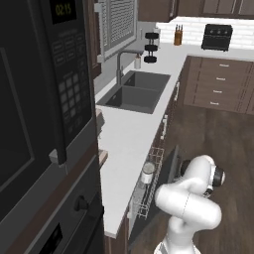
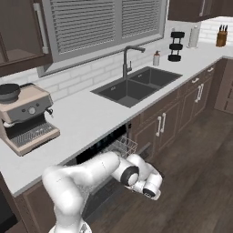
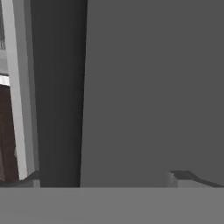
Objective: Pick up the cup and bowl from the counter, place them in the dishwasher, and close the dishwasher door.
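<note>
1. I see the cup (image 1: 148, 173) upright in the dishwasher's white rack (image 1: 149, 191), mouth up, below the counter (image 1: 126, 134) edge.
2. Dishwasher door (image 1: 171, 166) ajar, standing nearly vertical.
3. Microwave clock (image 1: 63, 9) reads 02:15.
4. Jaws (image 3: 109, 179) spread wide, empty, close against the flat grey door face; cup isn't between them.

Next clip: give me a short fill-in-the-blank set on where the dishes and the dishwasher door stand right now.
1. The cup sits in the white wire rack of the ____.
2. The dishwasher door is partly ____, not yet shut.
3. The sink set into the counter has ____ basins.
4. The machine at the counter's left end in the right base view is a ____ machine.

Missing words: dishwasher; open; two; coffee
</note>
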